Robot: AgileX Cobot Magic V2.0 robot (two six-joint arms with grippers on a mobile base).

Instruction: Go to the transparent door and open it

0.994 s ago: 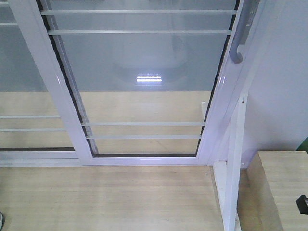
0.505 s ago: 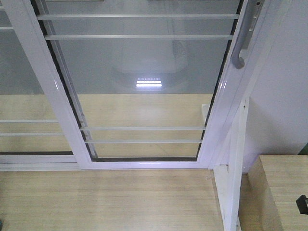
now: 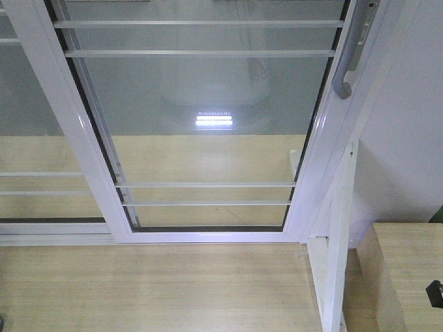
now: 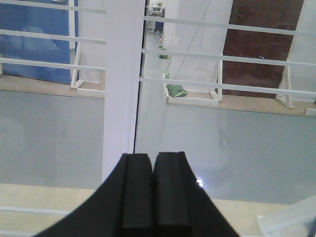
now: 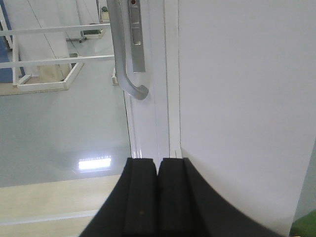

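Both the left claw and the right claw sit pinched together, empty, before the transparent door.
We find its grey handle on the door's right stile. The front view shows only the tip of the right claw, and both the front and right wrist views show the lock plate beside the handle. The framing matches half a second ago.

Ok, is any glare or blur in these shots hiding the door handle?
Front view: a bright light patch shows through the transparent door, well clear of the handle, which is clear but cropped at the top. Right wrist view: handle crisp, the shut right tool dark in the foreground. Left wrist view: evenly lit, slightly soft, no handle in frame.
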